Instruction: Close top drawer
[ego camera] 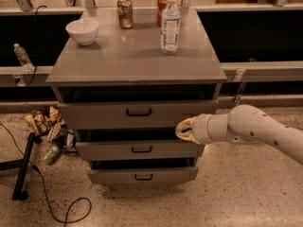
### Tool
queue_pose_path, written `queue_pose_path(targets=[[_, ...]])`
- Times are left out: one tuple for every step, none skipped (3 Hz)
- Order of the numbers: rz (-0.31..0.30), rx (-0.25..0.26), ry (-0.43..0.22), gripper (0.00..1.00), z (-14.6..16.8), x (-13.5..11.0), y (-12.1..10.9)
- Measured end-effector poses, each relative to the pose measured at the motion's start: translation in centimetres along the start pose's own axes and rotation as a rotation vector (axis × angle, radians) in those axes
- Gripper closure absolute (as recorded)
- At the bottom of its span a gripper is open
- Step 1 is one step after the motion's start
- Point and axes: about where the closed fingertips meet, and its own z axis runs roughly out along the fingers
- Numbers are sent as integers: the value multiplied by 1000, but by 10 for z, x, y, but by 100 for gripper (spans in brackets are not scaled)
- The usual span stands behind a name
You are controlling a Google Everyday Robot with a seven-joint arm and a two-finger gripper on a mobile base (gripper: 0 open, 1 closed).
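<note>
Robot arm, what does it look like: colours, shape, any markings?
The arm is cream-white, built of smooth, rounded tubular segments, with a few small dark dots and a ring seam near the wrist. No cables show. Its tool is yellowish tan and sits by the lower right end of the top drawer front.

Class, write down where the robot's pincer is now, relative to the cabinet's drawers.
In the camera view the pincer sits right of centre, at the lower right corner of the top drawer front, just above the middle drawer.
</note>
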Motion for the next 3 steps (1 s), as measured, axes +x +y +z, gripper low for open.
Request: queue_pose_path(targets=[[76,4,-62,100,-37,-3,-8],[209,41,-210,100,-94,-8,-32],[227,27,-271,85,-110,-19,-38]])
